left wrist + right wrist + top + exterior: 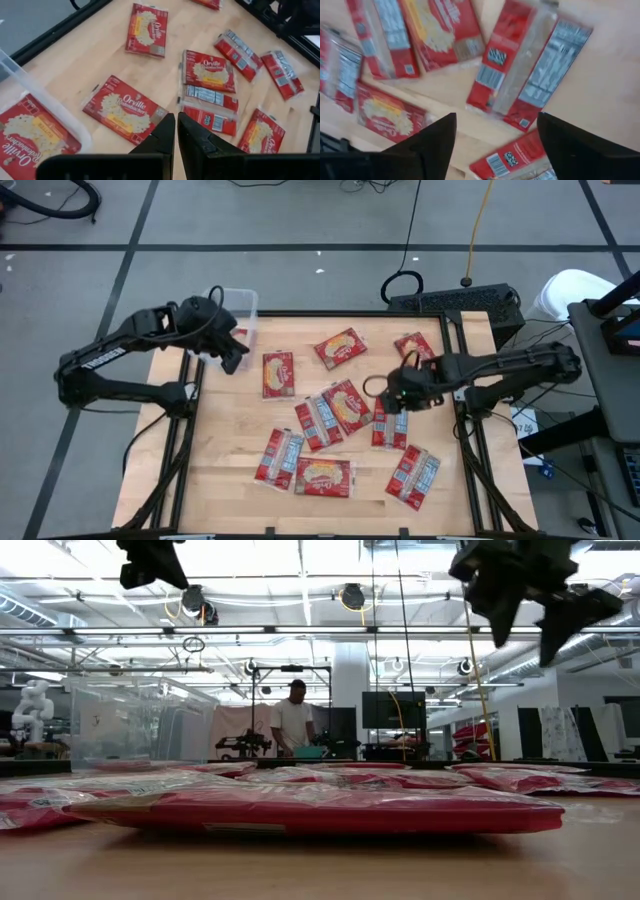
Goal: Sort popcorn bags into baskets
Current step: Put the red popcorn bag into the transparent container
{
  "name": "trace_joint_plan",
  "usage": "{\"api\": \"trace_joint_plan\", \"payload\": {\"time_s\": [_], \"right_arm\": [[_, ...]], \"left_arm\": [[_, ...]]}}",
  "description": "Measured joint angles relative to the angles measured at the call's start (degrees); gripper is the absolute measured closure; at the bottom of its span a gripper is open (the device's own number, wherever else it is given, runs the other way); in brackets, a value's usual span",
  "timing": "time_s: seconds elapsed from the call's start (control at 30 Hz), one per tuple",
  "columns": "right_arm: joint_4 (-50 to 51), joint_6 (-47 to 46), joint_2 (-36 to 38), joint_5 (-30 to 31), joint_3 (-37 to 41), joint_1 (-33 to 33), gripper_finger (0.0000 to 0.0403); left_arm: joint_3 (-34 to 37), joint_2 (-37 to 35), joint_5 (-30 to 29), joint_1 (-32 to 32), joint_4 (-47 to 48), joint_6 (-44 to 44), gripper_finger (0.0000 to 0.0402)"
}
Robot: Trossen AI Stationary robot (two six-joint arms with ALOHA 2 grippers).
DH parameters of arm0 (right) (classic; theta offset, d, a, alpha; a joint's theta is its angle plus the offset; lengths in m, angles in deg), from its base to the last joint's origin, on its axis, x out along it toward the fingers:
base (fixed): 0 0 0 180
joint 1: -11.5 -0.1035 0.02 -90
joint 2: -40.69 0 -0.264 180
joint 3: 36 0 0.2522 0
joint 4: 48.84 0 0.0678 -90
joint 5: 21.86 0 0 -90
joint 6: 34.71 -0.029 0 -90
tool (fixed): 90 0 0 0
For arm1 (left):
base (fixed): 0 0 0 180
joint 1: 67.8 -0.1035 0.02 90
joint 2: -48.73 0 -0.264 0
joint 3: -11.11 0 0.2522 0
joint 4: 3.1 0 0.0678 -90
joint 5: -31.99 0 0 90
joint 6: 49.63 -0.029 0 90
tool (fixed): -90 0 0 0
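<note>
Right tool (392, 402) hangs with its jaws spread wide and empty over the right-centre of the counter (225, 470), directly above a popcorn bag (530, 70) lying panel-side up — pale nutrition print and barcodes facing the ceiling. Left tool (176, 131) is at the far-left corner, fingers pressed together with nothing between them, just beside the clear basket (243, 305). One bag (30, 137) already lies flat inside that basket. The remaining bags, around ten, are scattered flat across the counter; two near the centre overlap.

Handling, as a judgement: the packets look light, thin and pliable, wrapped in glossy film that is likely slippery. Lying flush on the wood, they offer little edge to get under. The best hold appears to be across a short end or along one long edge, pinching through the film; a flat centre grab would likely skid.

Legible writing: "Orville Redenbacher's" on the picture faces in the left wrist view — the yellow banner reads roughly "Butter". Panel-side text is too small to read.
</note>
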Motion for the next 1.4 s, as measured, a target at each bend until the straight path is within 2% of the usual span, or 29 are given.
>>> {"api": "trace_joint_plan", "payload": {"time_s": [0.1, 0.27, 0.33, 0.47, 0.73, 0.93, 1.17, 1.27, 1.4], "right_arm": [[-6.3, -1.2, 0.0, 0.3, 3.4, -2.4, 0.0116], [-30.2, -1.3, -0.1, 1.7, 10.3, -2.2, 0.0113], [-35.7, -1.8, -1.2, 1.9, 11.7, -0.6, 0.0114], [-35.6, -0.2, -4.1, 1.2, 12.1, 3.1, 0.0114], [-40.9, 12.7, -13.9, -3.2, 12.0, 9.9, 0.0113], [-42.1, 20.7, -20.0, -3.0, 12.0, 11.7, 0.0113], [-44.0, 26.8, -24.8, -4.7, 11.8, 11.9, 0.0116], [-44.9, 28.7, -25.9, -5.1, 11.8, 11.9, 0.0136], [-45.2, 30.0, -26.4, -4.6, 11.9, 12.1, 0.0201]], "left_arm": [[0.7, 0.0, -1.5, 2.8, -2.0, 0.8, 0.0376], [3.7, 0.0, -1.9, 6.5, -8.0, 3.5, 0.0376], [5.1, 0.0, -1.9, 8.1, -9.5, 5.1, 0.0376], [8.0, 0.0, -1.9, 11.3, -13.1, 9.2, 0.0376], [9.2, 0.5, -2.1, 17.0, -20.7, 10.8, 0.0376], [9.2, 0.9, -2.4, 19.0, -27.1, 12.3, 0.0376], [9.2, 2.1, -4.5, 20.6, -29.9, 13.5, 0.0376], [9.1, 3.5, -5.0, 20.8, -31.5, 13.8, 0.0376], [9.1, 5.4, -5.0, 20.8, -32.0, 13.8, 0.0376]]}}
